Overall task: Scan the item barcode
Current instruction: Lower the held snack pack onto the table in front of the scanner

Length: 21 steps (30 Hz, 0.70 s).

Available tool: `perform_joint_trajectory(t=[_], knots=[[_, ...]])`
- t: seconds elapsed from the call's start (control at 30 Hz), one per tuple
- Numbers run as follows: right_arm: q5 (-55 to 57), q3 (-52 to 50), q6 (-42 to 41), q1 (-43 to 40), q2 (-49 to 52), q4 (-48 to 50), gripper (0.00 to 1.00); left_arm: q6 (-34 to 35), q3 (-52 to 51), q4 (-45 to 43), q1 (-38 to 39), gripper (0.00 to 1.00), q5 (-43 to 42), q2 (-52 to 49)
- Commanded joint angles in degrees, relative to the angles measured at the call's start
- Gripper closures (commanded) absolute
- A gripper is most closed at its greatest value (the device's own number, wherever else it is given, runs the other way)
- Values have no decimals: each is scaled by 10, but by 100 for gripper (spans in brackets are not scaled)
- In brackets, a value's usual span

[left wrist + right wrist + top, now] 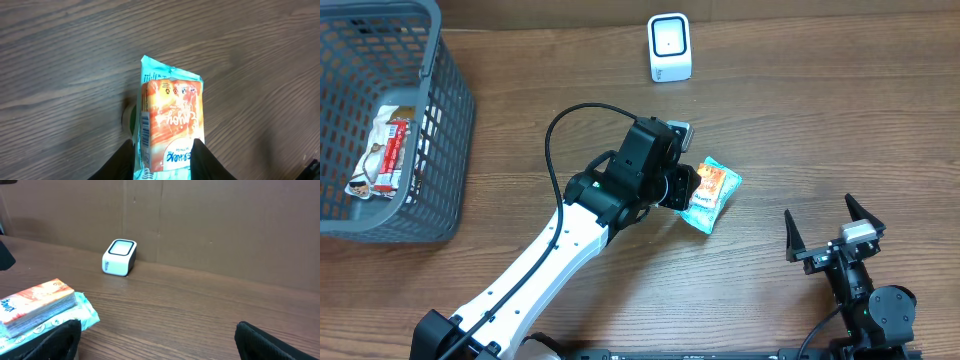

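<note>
Snack packet (712,193), orange and teal: centre of tabletop (820,120), not yet clamped in left pincer (165,150). Scanner (670,47): twelve o'clock, well apart. Right pincer (820,218): four o'clock, spread wide, empty. Status: packet not yet grasped; presenting barcode to scanner outstanding.

The left arm (552,250) reaches out long, its wrist angled downward. Ahead of that wrist the left gripper (688,190) holds its two fingers (212,162) part open above a snack packet (172,120), not yet gripping it. The right gripper (818,208) sits raised and level, pointing forward, jaws spread wide.
</note>
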<state>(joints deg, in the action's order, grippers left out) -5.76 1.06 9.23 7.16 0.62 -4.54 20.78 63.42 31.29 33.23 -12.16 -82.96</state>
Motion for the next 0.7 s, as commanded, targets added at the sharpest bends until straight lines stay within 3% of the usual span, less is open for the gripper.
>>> perform_joint_trajectory(t=[0.0, 0.27, 0.67], knots=[[1, -6, 2, -2, -4, 2, 0, -16, 5, -3, -2, 74, 7, -15], [1, -6, 2, -2, -4, 2, 0, -16, 5, -33, -2, 76, -31, -84], [1, -6, 2, -2, -4, 2, 0, -16, 5, -59, -2, 73, -44, -88]])
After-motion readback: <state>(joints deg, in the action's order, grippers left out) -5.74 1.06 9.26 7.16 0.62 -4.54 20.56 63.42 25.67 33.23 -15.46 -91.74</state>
